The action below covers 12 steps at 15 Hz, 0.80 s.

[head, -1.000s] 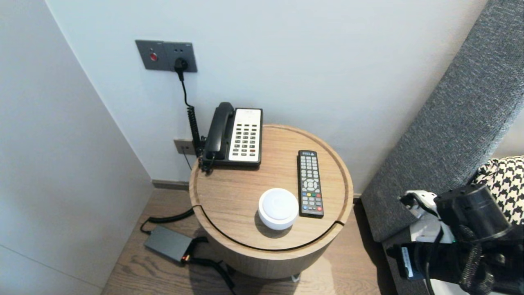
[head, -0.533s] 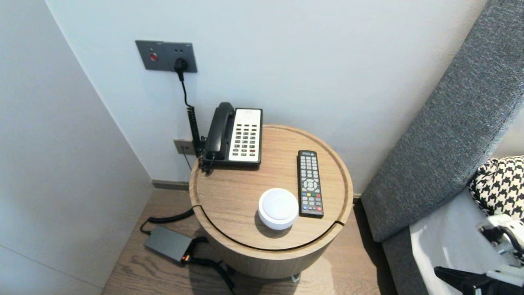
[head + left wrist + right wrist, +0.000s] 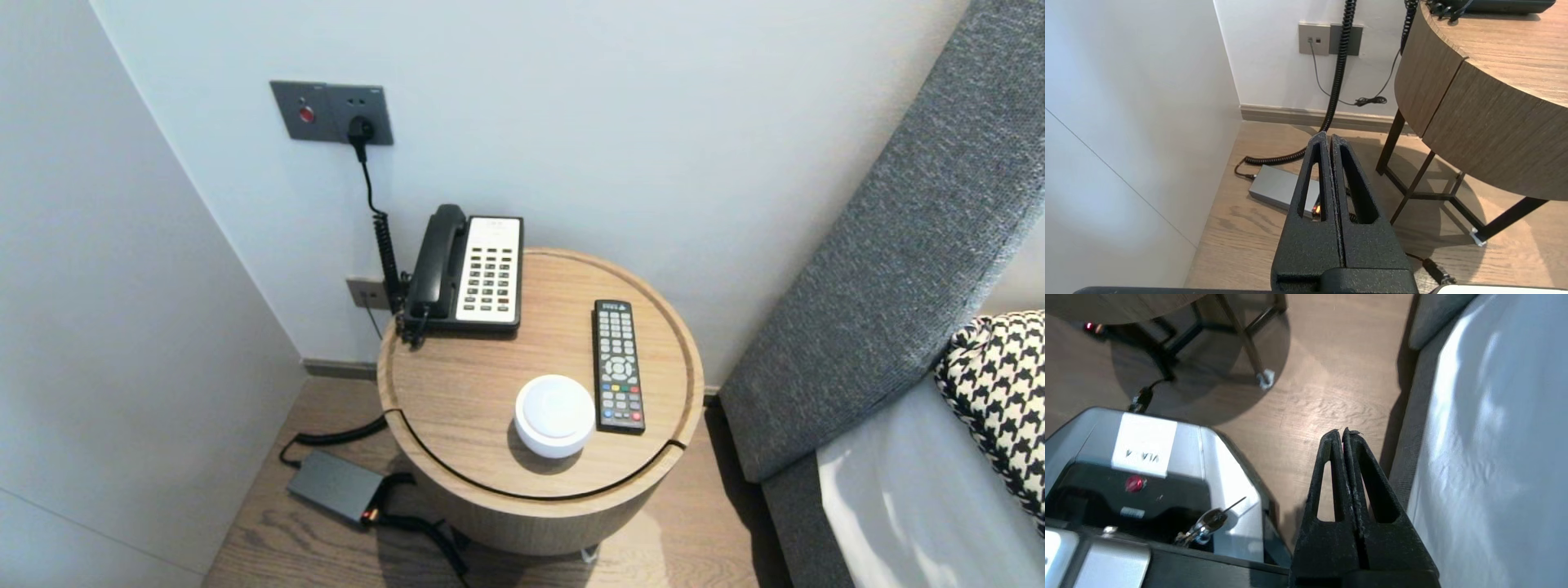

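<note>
On the round wooden side table point(image 3: 457, 384) lie a black remote control point(image 3: 618, 365), a white round puck-shaped device point(image 3: 555, 413) just left of it, and a black-and-white desk phone point(image 3: 469, 270) at the back. Neither arm shows in the head view. My right gripper point(image 3: 1344, 432) is shut and empty, low over the wooden floor point(image 3: 1314, 400) between my own base point(image 3: 1147, 457) and the bed's white sheet point(image 3: 1494, 437). My left gripper point(image 3: 1327, 135) is shut, holds nothing and hangs parked above the floor left of the table's side point(image 3: 1474, 122).
A grey adapter box point(image 3: 336, 485) with black cords lies on the floor left of the table. A wall socket panel point(image 3: 331, 110) holds a plug. A grey upholstered headboard point(image 3: 898, 245) and a houndstooth cushion point(image 3: 996, 384) stand on the right, above the bed sheet point(image 3: 914, 506).
My right arm was raised at the lower right over the bed edge one second ago; it has dropped down and out of the head view. Nothing on the table moved.
</note>
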Tool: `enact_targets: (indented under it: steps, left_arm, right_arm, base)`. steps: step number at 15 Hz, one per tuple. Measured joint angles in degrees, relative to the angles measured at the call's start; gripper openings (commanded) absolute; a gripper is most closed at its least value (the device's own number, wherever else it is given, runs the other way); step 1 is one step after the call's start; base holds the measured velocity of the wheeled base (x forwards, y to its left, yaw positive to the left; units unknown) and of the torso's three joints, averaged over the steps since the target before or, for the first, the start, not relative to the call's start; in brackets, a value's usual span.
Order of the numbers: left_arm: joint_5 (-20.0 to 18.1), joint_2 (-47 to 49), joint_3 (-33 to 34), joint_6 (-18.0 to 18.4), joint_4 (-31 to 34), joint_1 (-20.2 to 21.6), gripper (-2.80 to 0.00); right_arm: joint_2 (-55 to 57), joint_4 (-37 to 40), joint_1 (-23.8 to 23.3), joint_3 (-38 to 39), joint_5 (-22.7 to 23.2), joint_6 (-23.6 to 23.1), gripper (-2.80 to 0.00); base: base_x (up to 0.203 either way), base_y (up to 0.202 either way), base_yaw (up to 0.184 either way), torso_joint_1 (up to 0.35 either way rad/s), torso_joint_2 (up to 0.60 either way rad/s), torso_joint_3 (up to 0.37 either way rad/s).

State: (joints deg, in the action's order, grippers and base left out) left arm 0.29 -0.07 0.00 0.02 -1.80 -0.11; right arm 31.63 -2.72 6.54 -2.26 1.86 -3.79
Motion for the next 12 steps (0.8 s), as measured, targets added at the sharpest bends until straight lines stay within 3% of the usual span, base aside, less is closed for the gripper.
enact_targets:
  steps: [12]
  left_arm:
    - [0.01, 0.00, 0.00, -0.02, 0.00, 0.00, -2.80]
  right_arm:
    - [-20.44, -0.02, -5.07, 2.26, -0.99, -0.26, -2.80]
  base:
    - [0.000, 0.000, 0.000, 0.000, 0.00, 0.000]
